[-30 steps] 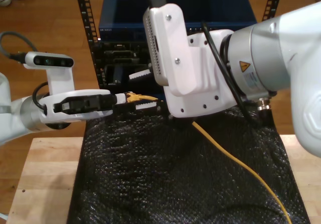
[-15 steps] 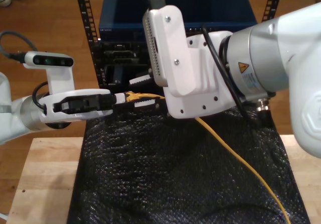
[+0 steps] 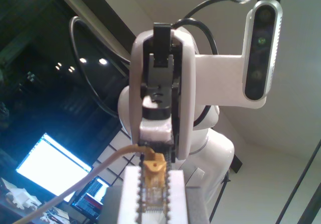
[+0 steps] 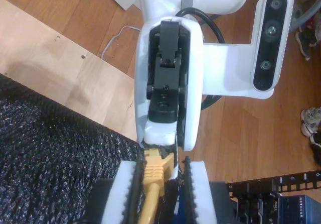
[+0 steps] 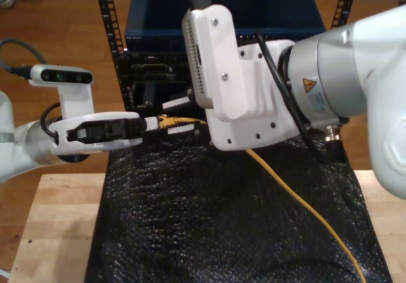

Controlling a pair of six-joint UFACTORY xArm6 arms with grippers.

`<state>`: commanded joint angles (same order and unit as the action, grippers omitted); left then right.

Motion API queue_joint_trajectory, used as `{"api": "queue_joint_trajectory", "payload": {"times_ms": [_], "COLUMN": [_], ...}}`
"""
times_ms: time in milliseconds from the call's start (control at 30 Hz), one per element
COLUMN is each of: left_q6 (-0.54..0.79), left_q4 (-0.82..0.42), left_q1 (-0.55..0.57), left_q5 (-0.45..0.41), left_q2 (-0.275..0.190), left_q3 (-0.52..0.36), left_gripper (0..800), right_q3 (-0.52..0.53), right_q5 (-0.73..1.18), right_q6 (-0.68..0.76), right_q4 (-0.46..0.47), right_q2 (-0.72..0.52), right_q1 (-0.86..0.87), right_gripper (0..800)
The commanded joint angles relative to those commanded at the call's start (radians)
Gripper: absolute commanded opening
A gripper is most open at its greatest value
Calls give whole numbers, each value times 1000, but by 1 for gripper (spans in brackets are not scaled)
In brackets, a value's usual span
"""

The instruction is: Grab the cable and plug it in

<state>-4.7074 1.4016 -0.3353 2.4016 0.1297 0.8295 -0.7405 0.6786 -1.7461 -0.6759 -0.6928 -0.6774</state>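
Slack has gone out of the cable: it now runs a bit higher and straighter over the black mat on the surface, from under the big arm down to the near right of the exterior view. My first hand pinches the clear plug tight, up in the air just in front of the rack. My second hand sits wide around the cable without squeezing, so I think plugging in comes next.
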Motion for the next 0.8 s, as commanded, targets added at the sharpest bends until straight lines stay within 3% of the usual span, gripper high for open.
{"api": "queue_joint_trajectory", "payload": {"times_ms": [367,500,600,800], "left_q6": [0,0,0,0], "left_q4": [0,0,0,0], "left_q1": [0,0,0,0], "left_q5": [2,6,8,8], "left_q2": [-2,-2,0,2], "left_q3": [-2,-2,-2,-2], "left_gripper": [5,5,6,9], "right_q3": [2,3,9,11], "right_q5": [0,0,0,0], "right_q6": [0,0,0,0], "right_q4": [0,0,0,0], "right_q2": [-3,-3,-3,-3], "right_q1": [-3,-3,-5,-5], "right_gripper": [171,138,63,27]}}
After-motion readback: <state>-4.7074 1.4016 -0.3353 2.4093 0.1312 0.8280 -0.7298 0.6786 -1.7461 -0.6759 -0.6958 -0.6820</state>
